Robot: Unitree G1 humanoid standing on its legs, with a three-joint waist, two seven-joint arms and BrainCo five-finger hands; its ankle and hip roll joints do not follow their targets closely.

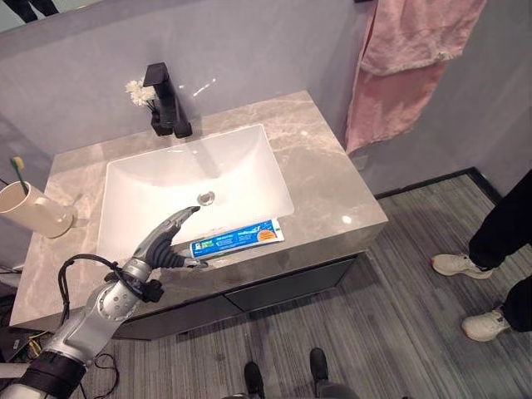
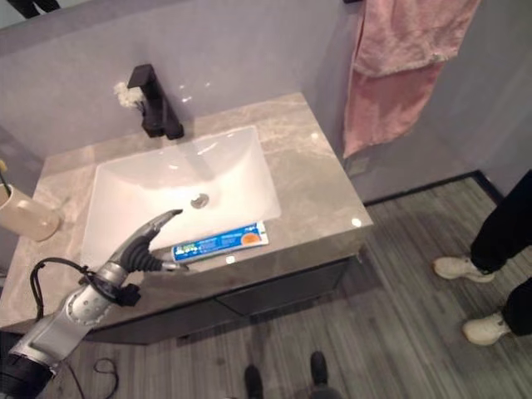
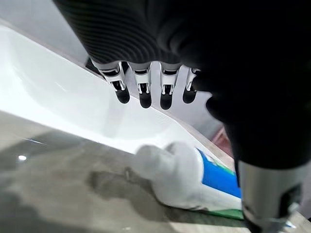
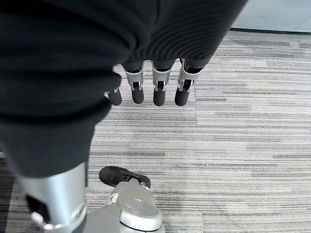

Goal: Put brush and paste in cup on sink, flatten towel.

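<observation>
The blue and white toothpaste tube (image 1: 237, 238) lies flat on the counter's front edge, just before the white sink basin (image 1: 179, 176). My left hand (image 1: 166, 239) hovers open at the tube's left end, fingers stretched out over the basin and thumb beside the tube. In the left wrist view the tube's white end (image 3: 170, 172) lies below the fingers (image 3: 143, 94), with nothing gripped. A cream cup (image 1: 33, 209) stands at the counter's far left with a toothbrush (image 1: 17, 164) in it. The pink towel (image 1: 407, 58) hangs bunched on the right wall. My right hand (image 4: 160, 87) hangs open above the floor.
A black faucet (image 1: 166, 100) and a small white flower ornament (image 1: 139, 93) stand behind the basin. The grey marble counter (image 1: 332, 183) is bare to the right of the basin. A person in white shoes (image 1: 459, 264) stands on the floor at the right.
</observation>
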